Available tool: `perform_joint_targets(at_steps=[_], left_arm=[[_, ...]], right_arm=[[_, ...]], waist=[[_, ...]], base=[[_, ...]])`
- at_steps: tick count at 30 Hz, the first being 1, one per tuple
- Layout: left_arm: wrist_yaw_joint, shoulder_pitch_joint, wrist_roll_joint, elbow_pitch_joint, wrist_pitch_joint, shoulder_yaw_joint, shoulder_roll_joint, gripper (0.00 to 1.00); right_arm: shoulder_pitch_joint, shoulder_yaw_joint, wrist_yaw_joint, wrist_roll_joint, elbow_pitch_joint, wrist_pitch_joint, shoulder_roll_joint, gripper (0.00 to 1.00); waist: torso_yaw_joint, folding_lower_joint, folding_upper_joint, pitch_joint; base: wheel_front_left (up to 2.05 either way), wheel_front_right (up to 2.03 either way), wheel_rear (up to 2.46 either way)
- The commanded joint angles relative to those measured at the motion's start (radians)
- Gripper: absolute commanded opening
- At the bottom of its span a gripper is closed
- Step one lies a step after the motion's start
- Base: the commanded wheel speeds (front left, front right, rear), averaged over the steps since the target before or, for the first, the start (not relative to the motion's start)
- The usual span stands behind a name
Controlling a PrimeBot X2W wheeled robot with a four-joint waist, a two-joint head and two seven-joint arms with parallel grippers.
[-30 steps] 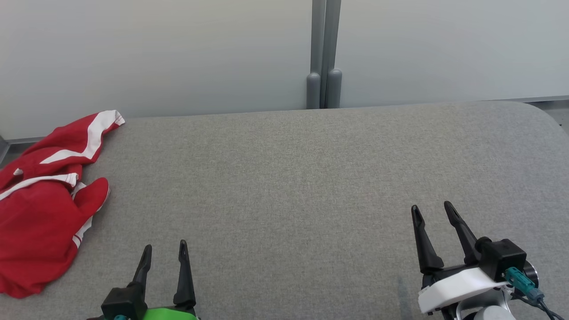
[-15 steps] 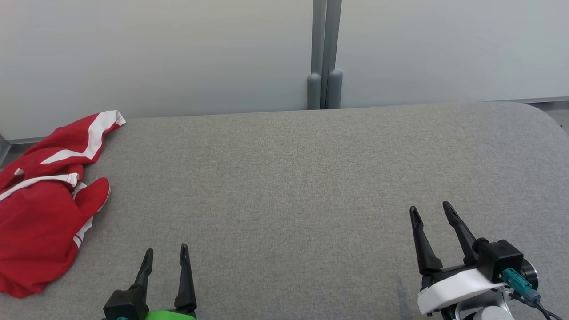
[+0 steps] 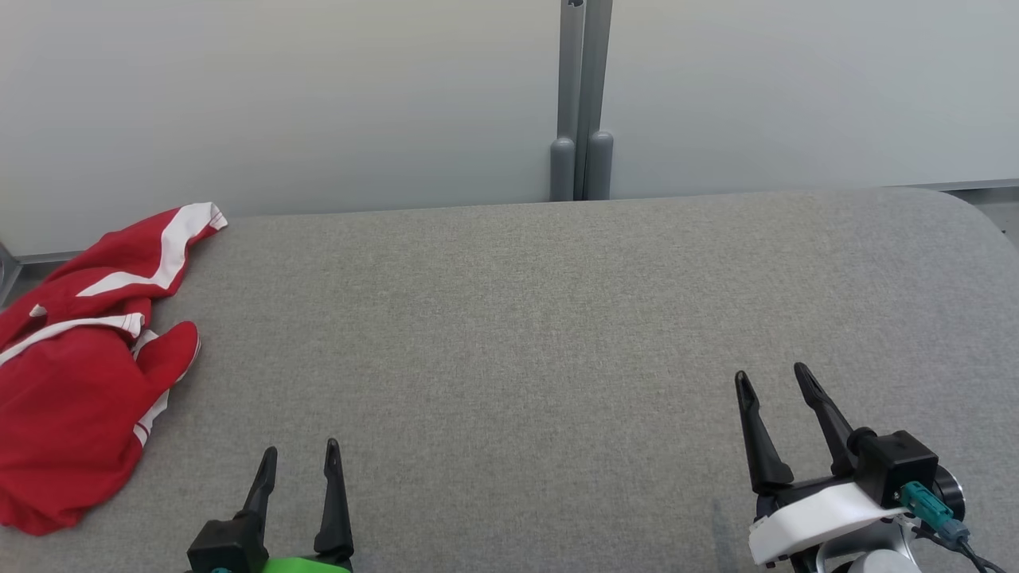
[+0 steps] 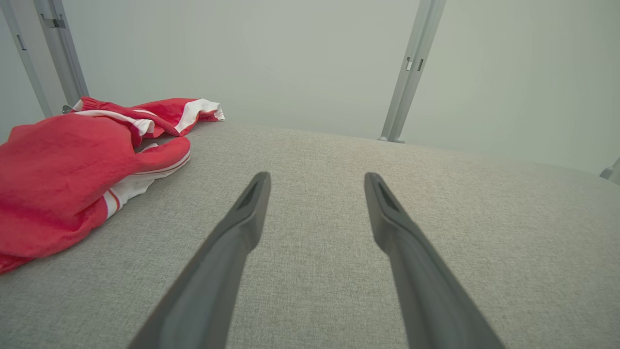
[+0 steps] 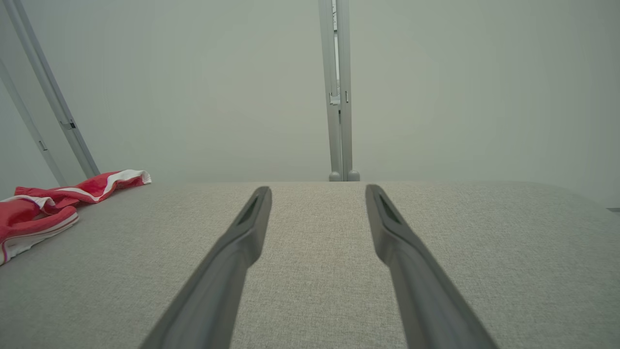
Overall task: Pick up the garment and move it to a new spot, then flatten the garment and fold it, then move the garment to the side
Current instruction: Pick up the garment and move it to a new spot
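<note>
Two grippers hang over the near part of the grey padded table (image 3: 517, 318), both empty with fingers spread apart. The left gripper (image 3: 301, 447) is near-left and the right gripper (image 3: 771, 372) near-right. Out to the left of the left gripper lies the red garment (image 3: 72, 390), white-striped and crumpled in a heap at the table's left edge, with one striped end reaching toward the far-left corner. Beyond the far edge stands a pale wall with a grey post (image 3: 581, 95). By my reading nothing is done yet: pickup, relocation, flattening, folding and the move aside all remain.
</note>
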State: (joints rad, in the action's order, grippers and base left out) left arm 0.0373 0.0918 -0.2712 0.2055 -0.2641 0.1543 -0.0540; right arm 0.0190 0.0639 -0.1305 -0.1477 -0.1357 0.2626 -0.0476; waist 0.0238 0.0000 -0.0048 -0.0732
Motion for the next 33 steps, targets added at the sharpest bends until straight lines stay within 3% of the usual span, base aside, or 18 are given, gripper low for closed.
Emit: perform_joint_targets(at_steps=[1, 21, 27, 33], left_arm=[[0.005, -0.004, -0.007, 0.003, 0.002, -0.001, -0.008, 1.0], [0.011, -0.012, -0.013, -0.005, 0.004, 0.022, -0.016, 1.0], [0.015, -0.028, -0.007, -0.017, 0.004, 0.028, -0.018, 1.0], [0.023, -0.04, 0.001, -0.038, 0.002, 0.026, -0.027, 1.0]], right_arm=[[0.009, -0.002, 0.0, -0.003, -0.002, 0.004, -0.005, 1.0], [0.001, -0.004, 0.0, -0.004, -0.016, 0.004, -0.005, 1.0], [-0.008, -0.007, 0.0, -0.004, -0.023, 0.004, -0.005, 1.0], [-0.02, -0.013, 0.0, -0.01, -0.02, 0.004, -0.004, 1.0]], waist=[[0.0, 0.0, 0.0048, -0.001], [0.023, 0.0, 0.0048, 0.003], [0.092, 0.0, 0.0048, 0.017], [0.213, 0.0, 0.0048, 0.036]], base=[[0.0, 0.0, 0.0], [0.0, 0.0, 0.0], [0.0, 0.0, 0.0], [0.0, 0.0, 0.0]])
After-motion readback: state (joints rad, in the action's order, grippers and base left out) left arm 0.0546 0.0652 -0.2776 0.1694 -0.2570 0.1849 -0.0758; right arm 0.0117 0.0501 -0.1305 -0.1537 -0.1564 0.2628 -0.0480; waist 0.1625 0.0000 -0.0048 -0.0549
